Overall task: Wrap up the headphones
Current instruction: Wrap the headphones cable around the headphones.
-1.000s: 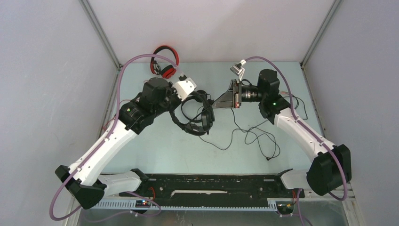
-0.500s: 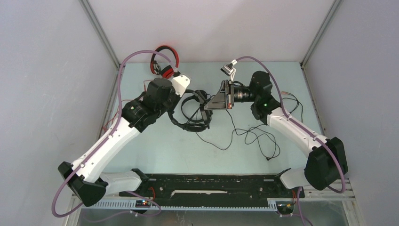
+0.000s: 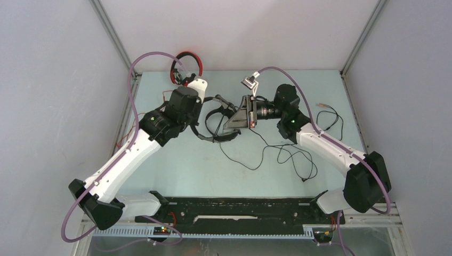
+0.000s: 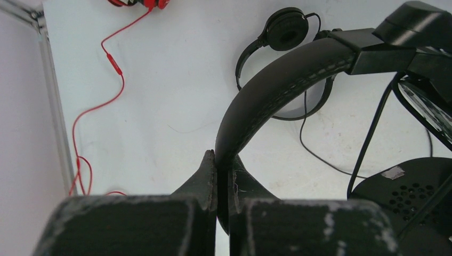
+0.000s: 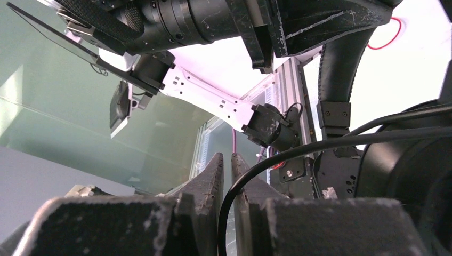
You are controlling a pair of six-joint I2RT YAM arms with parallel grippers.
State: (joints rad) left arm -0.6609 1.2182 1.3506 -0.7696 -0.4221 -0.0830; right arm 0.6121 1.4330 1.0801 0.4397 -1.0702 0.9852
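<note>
My left gripper point(image 4: 221, 165) is shut on the padded headband point(image 4: 277, 85) of the black headphones point(image 3: 218, 122), holding them up over the middle of the table. My right gripper point(image 5: 226, 162) sits against their right side point(image 3: 230, 124). Its fingers stand slightly apart, and the thin black cable point(image 5: 320, 144) runs through the narrow gap. The rest of that cable point(image 3: 282, 154) trails in loops over the table. A second black headset point(image 4: 288, 29) lies flat beyond. The red headphones point(image 3: 186, 66) lean at the back left, and their red cable point(image 4: 106, 74) trails along the left edge.
A short dark cable with a plug point(image 3: 326, 111) lies at the back right. The grey walls and metal frame posts point(image 3: 114, 42) close the table in on three sides. A black rail point(image 3: 240, 210) runs along the near edge between the arm bases.
Both arms have shifted slightly left, with the black headphones staying roughly in place. The right gripper's fingers have parted a little around the cable.
</note>
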